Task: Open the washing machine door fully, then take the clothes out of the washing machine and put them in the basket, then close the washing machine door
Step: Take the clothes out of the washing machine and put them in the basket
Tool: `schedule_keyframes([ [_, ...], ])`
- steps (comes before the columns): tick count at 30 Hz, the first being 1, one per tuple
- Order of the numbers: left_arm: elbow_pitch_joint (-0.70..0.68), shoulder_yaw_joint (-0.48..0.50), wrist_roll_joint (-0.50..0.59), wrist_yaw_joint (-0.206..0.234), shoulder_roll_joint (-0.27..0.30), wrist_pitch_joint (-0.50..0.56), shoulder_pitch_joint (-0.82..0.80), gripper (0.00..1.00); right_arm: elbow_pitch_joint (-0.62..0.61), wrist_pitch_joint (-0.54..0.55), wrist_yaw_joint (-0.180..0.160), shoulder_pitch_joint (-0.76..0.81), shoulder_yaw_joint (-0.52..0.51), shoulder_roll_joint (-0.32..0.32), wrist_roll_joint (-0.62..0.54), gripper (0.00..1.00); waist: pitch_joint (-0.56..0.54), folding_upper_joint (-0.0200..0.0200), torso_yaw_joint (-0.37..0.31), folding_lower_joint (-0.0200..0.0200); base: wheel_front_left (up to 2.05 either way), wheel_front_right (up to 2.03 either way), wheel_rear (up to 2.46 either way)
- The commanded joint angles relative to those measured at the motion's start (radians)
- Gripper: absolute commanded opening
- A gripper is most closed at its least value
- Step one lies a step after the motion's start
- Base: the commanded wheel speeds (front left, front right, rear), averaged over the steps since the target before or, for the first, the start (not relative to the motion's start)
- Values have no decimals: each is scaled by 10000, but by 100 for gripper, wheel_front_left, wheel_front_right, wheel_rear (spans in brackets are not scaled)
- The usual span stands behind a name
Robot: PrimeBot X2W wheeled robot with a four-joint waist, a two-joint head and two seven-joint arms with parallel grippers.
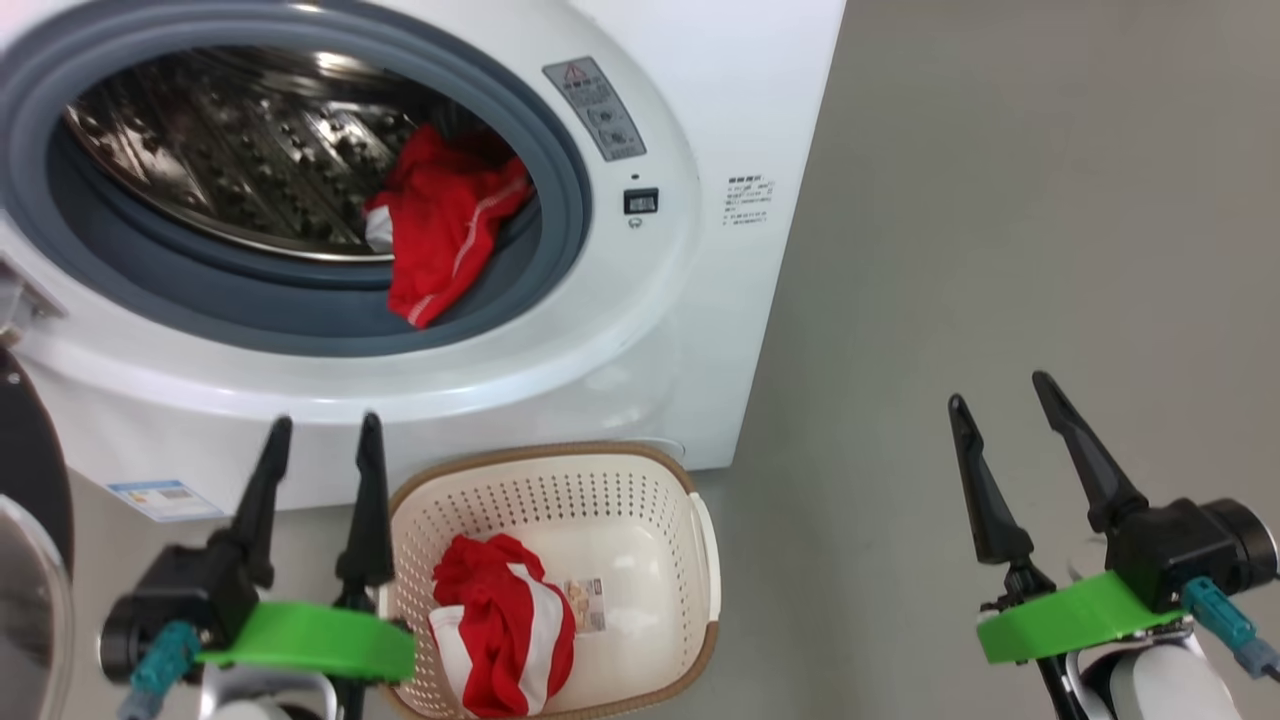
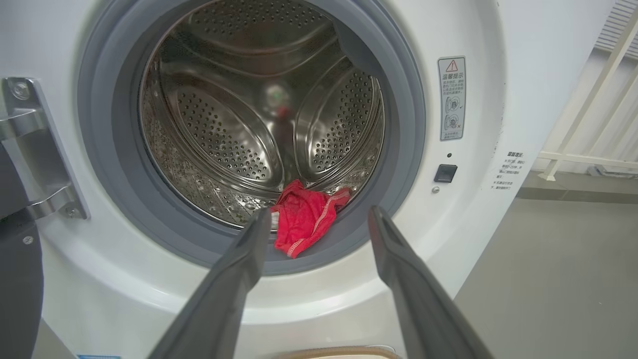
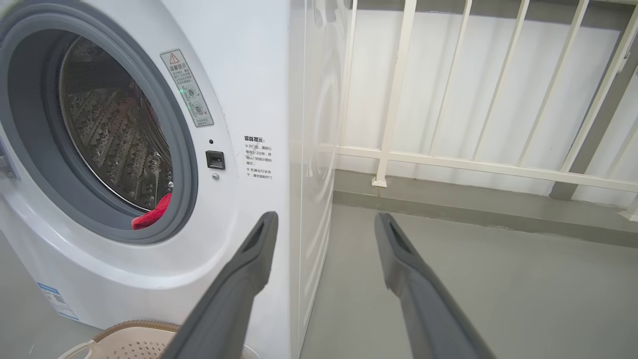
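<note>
Well, my left fingers (image 1: pixel 365 500) and my right fingers (image 1: pixel 985 490) both stand spread wide and hold nothing. The left pair points at the mouth of the washing machine (image 1: pixel 640 330). The right pair hangs off to the side over the floor (image 1: pixel 1000 200), well apart from the work.

Just beside my left pair, on the floor against the machine's front, sits the basket (image 1: pixel 600 470), with one red-and-white garment (image 1: pixel 505 620) lying in it. The washing machine door (image 1: pixel 28 470) is swung open at my far left.

What is left of the clothes (image 1: pixel 440 230) is a red piece with white trim. It lies at the lower right of the drum (image 1: pixel 230 150), with a fold draped over the grey rubber ring (image 1: pixel 250 300).

I judge it light, soft and limp. It will sag and trail when lifted, and it could catch on the ring's lip. I would pinch the bunched part at the drum's edge, where the cloth is thickest. The thin hanging hem could slip out.
</note>
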Motion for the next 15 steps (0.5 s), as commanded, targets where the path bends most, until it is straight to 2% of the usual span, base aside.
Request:
schedule_keyframes([
  [1, -327, 342, 69, 105, 183, -93, 64, 100, -284, -65, 44, 45, 194, -43, -60, 100, -192, 0, 39, 0, 0, 0, 0],
  [15, -927, 346, 58, 450, 95, -167, 1025, 100, -500, -65, 44, 538, 193, -43, -131, 100, -527, 0, 118, 0, 0, 0, 0],
])
